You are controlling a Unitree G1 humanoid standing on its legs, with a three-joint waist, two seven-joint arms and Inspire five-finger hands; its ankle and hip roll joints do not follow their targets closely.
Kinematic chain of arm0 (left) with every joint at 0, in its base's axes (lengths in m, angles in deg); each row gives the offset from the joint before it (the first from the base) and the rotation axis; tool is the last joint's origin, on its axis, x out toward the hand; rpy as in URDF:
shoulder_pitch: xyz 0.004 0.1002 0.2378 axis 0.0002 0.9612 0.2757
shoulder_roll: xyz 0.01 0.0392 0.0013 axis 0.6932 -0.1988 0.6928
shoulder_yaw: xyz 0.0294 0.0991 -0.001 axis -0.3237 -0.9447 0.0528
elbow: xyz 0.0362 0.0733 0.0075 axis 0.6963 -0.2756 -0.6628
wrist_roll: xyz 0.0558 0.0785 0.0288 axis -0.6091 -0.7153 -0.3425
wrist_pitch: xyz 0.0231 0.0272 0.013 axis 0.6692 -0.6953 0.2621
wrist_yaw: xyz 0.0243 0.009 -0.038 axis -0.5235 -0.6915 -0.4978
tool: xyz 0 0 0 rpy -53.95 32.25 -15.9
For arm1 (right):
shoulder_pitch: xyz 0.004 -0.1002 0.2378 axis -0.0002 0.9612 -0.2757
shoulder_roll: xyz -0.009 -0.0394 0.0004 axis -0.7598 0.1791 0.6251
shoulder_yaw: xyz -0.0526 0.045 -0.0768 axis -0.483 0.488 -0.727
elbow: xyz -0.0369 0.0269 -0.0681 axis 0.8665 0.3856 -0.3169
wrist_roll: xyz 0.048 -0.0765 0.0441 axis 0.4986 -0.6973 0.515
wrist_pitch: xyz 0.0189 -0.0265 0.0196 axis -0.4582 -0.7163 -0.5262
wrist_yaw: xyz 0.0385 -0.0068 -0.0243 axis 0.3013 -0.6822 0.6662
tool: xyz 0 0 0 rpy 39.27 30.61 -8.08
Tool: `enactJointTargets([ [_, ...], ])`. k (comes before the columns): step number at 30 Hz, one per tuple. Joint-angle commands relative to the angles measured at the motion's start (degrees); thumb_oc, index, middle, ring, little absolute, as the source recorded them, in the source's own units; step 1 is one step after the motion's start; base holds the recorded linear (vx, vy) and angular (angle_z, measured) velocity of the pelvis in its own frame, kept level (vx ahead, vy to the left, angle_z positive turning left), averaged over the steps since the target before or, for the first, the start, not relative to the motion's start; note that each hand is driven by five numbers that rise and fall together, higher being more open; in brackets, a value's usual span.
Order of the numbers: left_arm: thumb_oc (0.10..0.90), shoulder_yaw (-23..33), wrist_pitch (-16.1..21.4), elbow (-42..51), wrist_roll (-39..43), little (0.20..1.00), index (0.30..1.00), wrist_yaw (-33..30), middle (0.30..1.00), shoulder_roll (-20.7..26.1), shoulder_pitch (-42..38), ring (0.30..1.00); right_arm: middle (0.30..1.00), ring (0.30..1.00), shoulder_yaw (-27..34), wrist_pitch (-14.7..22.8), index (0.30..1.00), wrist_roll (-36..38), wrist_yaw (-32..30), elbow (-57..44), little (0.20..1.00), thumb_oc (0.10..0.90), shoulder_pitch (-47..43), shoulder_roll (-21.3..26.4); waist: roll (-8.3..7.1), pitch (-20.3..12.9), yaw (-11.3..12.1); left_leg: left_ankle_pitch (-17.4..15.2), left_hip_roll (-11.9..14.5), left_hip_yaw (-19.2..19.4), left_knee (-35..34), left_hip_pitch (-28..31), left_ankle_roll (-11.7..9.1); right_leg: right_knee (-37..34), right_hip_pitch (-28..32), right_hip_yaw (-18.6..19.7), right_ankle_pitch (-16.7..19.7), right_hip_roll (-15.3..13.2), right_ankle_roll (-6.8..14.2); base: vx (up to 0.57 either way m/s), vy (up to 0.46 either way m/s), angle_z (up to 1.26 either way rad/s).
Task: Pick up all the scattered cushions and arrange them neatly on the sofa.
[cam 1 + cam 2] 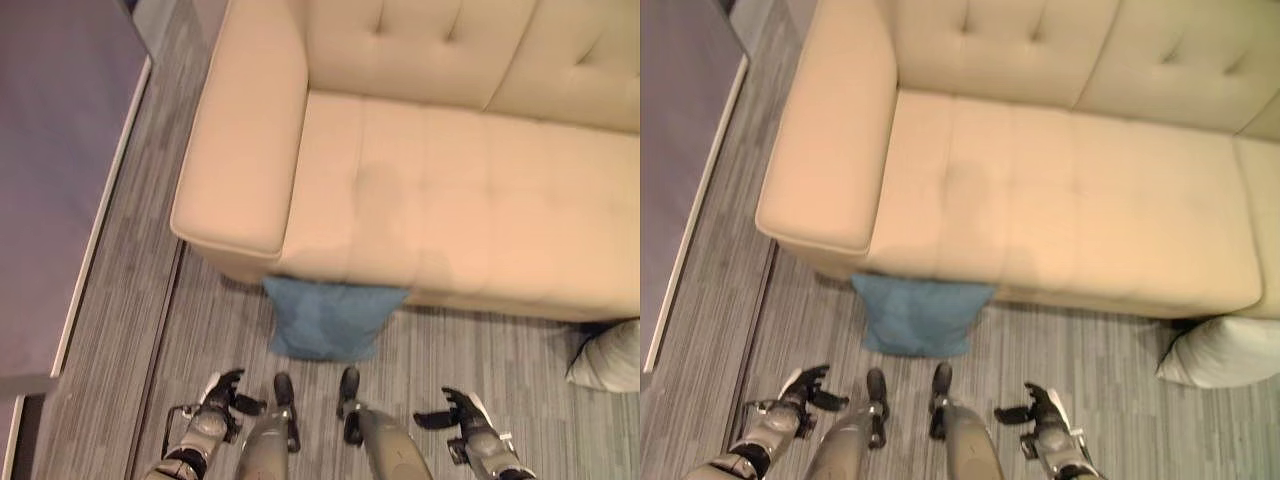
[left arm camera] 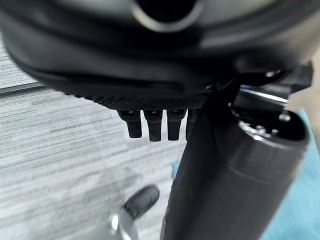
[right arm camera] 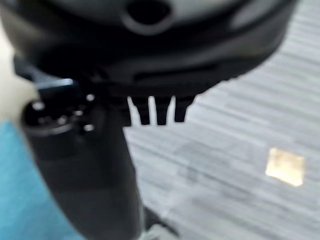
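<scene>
- A beige sofa [image 1: 450, 200] is standing on grey striped carpet [image 1: 130, 330], its seat bare of cushions.
- A blue cushion [image 1: 330, 318] is lying on the carpet, touching the sofa's front edge near its left-arm corner.
- A grey cushion [image 1: 1225, 352] is lying on the carpet by the sofa's front edge, far to the right, well apart from the blue one.
- The left hand [image 1: 222, 390] is being held low over the carpet, near the blue cushion, fingers loosely spread and holding nothing.
- The right hand [image 1: 462, 410] is being held likewise, fingers relaxed and empty, between the two cushions.
- A purple-grey wall panel [image 1: 55, 180] is standing beyond a pale strip at the carpet's left edge.
</scene>
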Motion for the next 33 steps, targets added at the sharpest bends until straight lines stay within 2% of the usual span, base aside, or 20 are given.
enactJointTargets([
  [1, 0.800, -0.20, 4.49, 5.92, 7.32, 0.900, 0.900, -4.14, 0.900, 2.67, 2.47, 0.900, 0.900, 0.900, -0.11, 4.14, 0.900, 5.53, -4.35, -6.94, 0.900, 0.800, 1.05, 2.53, -0.90, -4.16, 0.84, -7.70, 1.00, -0.96, 7.49, -5.57, -2.06, 1.84, -2.35, 2.96, -3.66, -3.94, 5.72, -0.07, 0.012, 0.15],
  [8, 0.800, -1.82, 7.56, 10.81, 15.48, 0.900, 0.900, -7.41, 0.900, 3.42, -7.91, 0.900, 0.900, 0.900, 0.34, 6.92, 0.900, 9.40, -9.92, -12.85, 0.900, 0.800, -9.27, 3.65, 0.63, -3.57, -0.26, -6.95, 2.22, -1.80, 14.92, -24.28, -2.35, 9.73, -20.50, 2.86, -4.29, -5.76, 4.77, -0.15, -0.012, 0.10],
  [9, 0.800, -1.83, 7.57, 10.75, 15.50, 0.900, 0.900, -7.41, 0.900, 3.41, -8.01, 0.900, 0.900, 0.900, 0.36, 6.92, 0.900, 9.41, -9.92, -12.82, 0.900, 0.800, -9.35, 3.66, 0.66, -3.78, -0.28, -7.00, 2.23, -1.85, 15.13, -24.71, -2.35, 9.92, -20.90, 2.85, -4.36, -5.78, 4.77, -0.10, -0.014, 0.13],
  [10, 0.800, -2.02, 8.20, 12.36, 16.67, 0.900, 0.900, -8.16, 0.900, 3.81, -10.82, 0.900, 0.900, 0.900, 1.06, 7.76, 0.900, 10.19, -11.65, -15.04, 0.900, 0.800, -11.71, 4.28, 1.29, -4.22, -0.58, -6.68, 2.34, -2.47, 16.76, -29.78, -2.29, 12.49, -26.13, 3.10, -4.79, -6.20, 4.45, -0.08, -0.015, 0.11],
  [11, 0.800, -2.36, 8.74, 12.97, 17.19, 0.900, 0.900, -8.84, 0.900, 3.97, -12.44, 0.900, 0.900, 0.900, 1.36, 8.42, 0.900, 10.27, -12.85, -15.38, 0.900, 0.800, -13.35, 4.43, 1.63, -4.71, -0.66, -6.65, 2.44, -2.90, 17.93, -32.70, -2.29, 14.07, -28.94, 3.22, -5.28, -6.43, 4.22, -0.08, -0.017, 0.10],
  [13, 0.800, -3.08, 9.09, 13.69, 17.60, 0.900, 0.900, -9.65, 0.900, 4.57, -15.48, 0.900, 0.900, 0.900, 1.09, 9.11, 0.900, 9.64, -14.67, -16.12, 0.900, 0.800, -16.39, 5.32, 2.32, -5.49, -0.79, -6.86, 2.59, -3.51, 20.48, -37.89, -2.08, 17.50, -34.28, 3.95, -6.17, -6.61, 3.77, -0.02, -0.020, 0.09],
  [14, 0.800, -3.07, 9.09, 13.64, 17.61, 0.900, 0.900, -9.66, 0.900, 4.57, -15.60, 0.900, 0.900, 0.900, 1.10, 9.11, 0.900, 9.62, -14.70, -16.07, 0.900, 0.800, -16.50, 5.32, 2.34, -5.78, -0.80, -6.97, 2.60, -3.54, 20.80, -38.48, -2.07, 17.82, -34.86, 3.99, -6.30, -6.65, 3.76, -0.01, -0.017, 0.10],
  [15, 0.800, -3.40, 9.43, 15.03, 17.63, 0.900, 0.900, -10.50, 0.900, 5.24, -17.88, 0.900, 0.900, 0.900, 0.87, 9.60, 0.900, 8.40, -16.94, -17.36, 0.900, 0.800, -18.95, 5.75, 2.79, -5.92, -0.92, -7.33, 2.83, -3.86, 23.35, -42.39, -1.87, 20.81, -38.78, 4.66, -7.09, -6.94, 3.42, 0.01, -0.006, 0.08],
  [16, 0.800, -3.39, 9.42, 14.99, 17.64, 0.900, 0.900, -10.51, 0.900, 5.25, -17.98, 0.900, 0.900, 0.900, 0.88, 9.58, 0.900, 8.35, -16.99, -17.35, 0.900, 0.800, -19.04, 5.74, 2.80, -6.27, -0.92, -7.49, 2.85, -3.87, 23.75, -43.07, -1.86, 21.21, -39.46, 4.73, -7.25, -6.99, 3.42, 0.01, -0.021, 0.05],
  [18, 0.800, -3.61, 9.88, 16.20, 17.41, 0.900, 0.900, -12.54, 0.900, 6.03, -20.41, 0.900, 0.900, 0.900, 0.48, 9.79, 0.900, 5.84, -20.24, -18.61, 0.900, 0.800, -21.75, 5.84, 3.36, -6.96, -1.02, -8.50, 2.52, -4.31, 27.54, -48.02, -1.40, 25.12, -44.47, 5.58, -8.51, -6.77, 2.74, 0.03, -0.021, 0.00],
  [23, 0.800, -3.92, 9.55, 18.18, 16.34, 0.900, 0.900, -14.22, 0.900, 5.65, -21.36, 0.900, 0.900, 0.900, -0.21, 9.62, 0.900, 2.42, -23.07, -22.40, 0.900, 0.800, -21.77, 4.67, 3.66, -7.75, -1.53, -10.22, 2.31, -4.04, 32.16, -53.08, -0.80, 29.79, -50.04, 7.02, -10.01, -6.42, 2.07, 0.05, -0.004, -0.01],
  [33, 0.800, -4.71, 9.73, 19.10, 16.54, 0.900, 0.900, -14.30, 0.900, 6.39, -24.67, 0.900, 0.900, 0.900, -0.85, 10.66, 0.900, 3.20, -22.47, -23.48, 0.900, 0.800, -23.11, 4.42, 4.31, -8.10, -2.09, -10.73, 2.21, -3.51, 33.41, -56.71, -0.39, 30.88, -54.25, 8.54, -9.47, -5.90, 2.55, 0.00, -0.008, -0.03],
])
